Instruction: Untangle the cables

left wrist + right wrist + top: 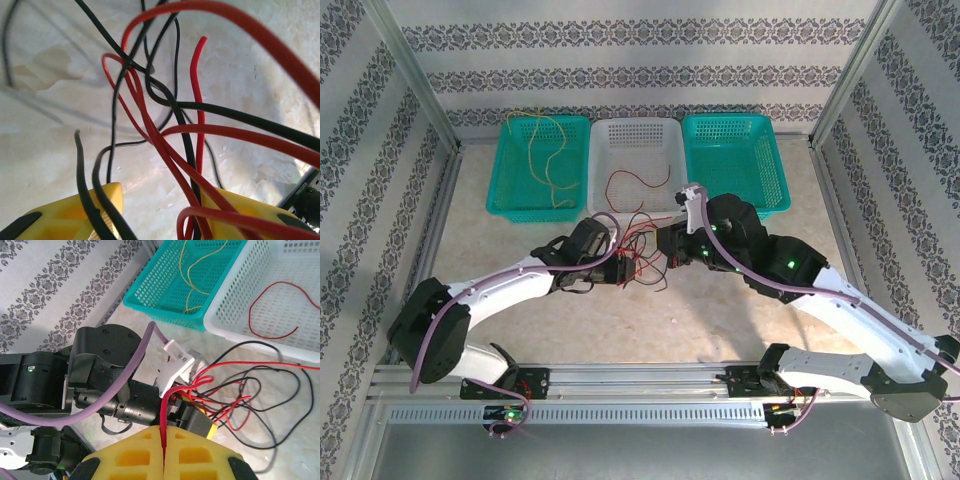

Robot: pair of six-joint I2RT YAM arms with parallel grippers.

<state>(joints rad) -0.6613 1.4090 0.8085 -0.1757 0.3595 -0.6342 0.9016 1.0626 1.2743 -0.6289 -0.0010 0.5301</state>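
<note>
Pinching red cable [164, 407], right tool [164, 435] (plain in wrist view)

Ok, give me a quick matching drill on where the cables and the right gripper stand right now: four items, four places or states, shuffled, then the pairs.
1 yellow cable
2 lone red cable
3 red and black tangle
4 right gripper

A on the table
B in the white basket
C shut on a red strand
D in the left teal basket

Pairs: 1-D, 2-B, 3-A, 4-C.
</note>
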